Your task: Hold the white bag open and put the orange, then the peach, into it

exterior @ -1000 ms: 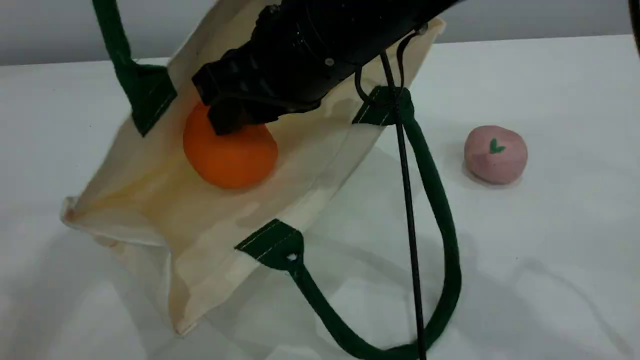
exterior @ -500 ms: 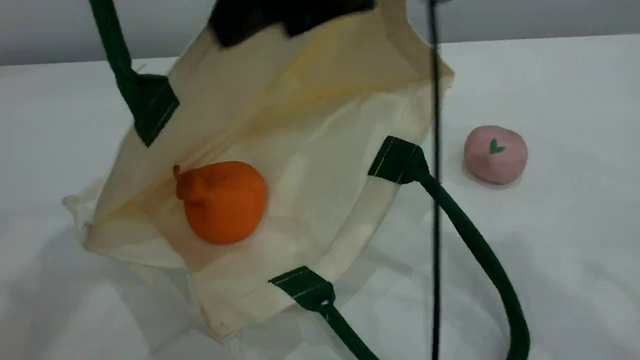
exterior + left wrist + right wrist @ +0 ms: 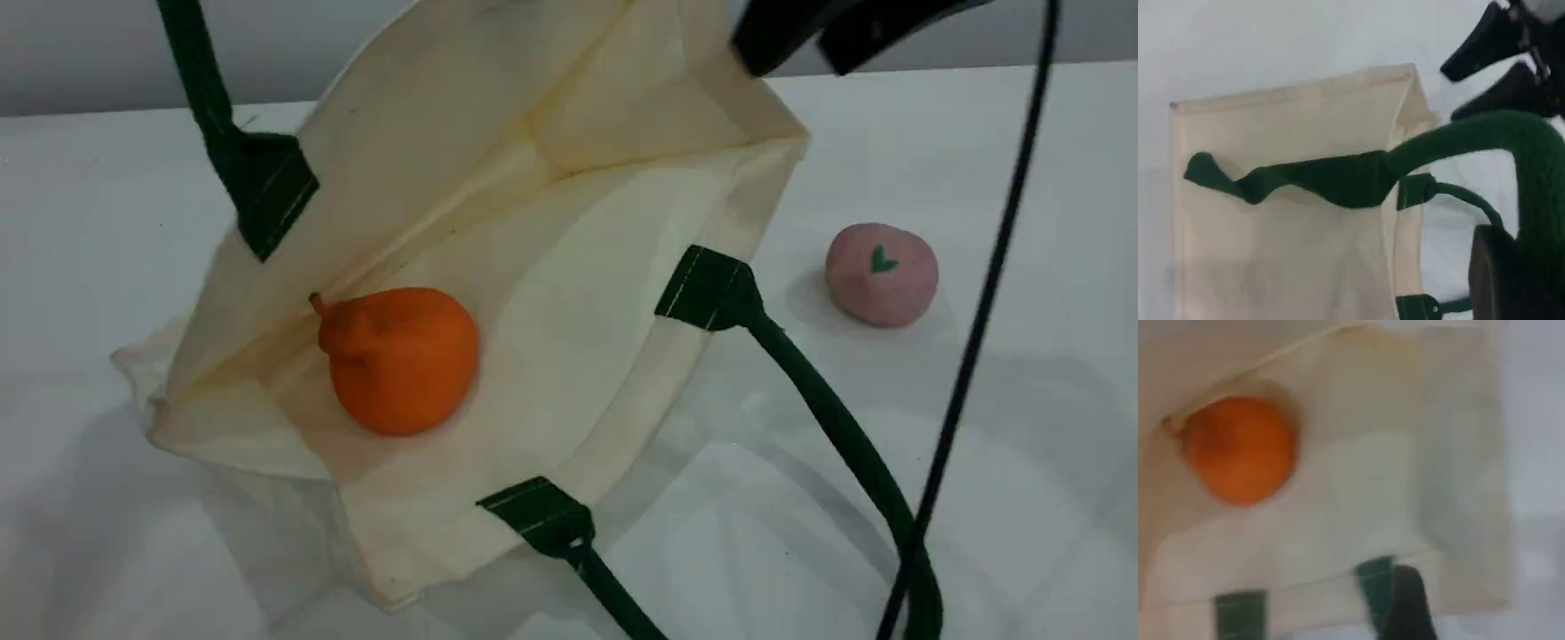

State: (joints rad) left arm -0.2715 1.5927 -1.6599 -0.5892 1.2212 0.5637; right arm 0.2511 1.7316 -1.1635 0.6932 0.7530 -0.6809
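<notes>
A white counter runs back to a grey wall. In the scene view the bag lies tilted with its mouth held wide, one green handle pulled up toward the top edge. The orange rests inside on the lower wall, so the first fruit looks done. The peach sits on the counter right of the bag, apart from it and untouched; it is what remains. The right gripper shows at the top edge above the bag's rim, its two dark fingers apart and empty, a black cable trailing down from it.

The left wrist view shows what the scene view cuts off: the left gripper clamped on the handle, lifting it over the bag, with the right gripper spread beyond.

The right wrist view, blurred, looks down on the orange inside the bag; no peach appears there.
</notes>
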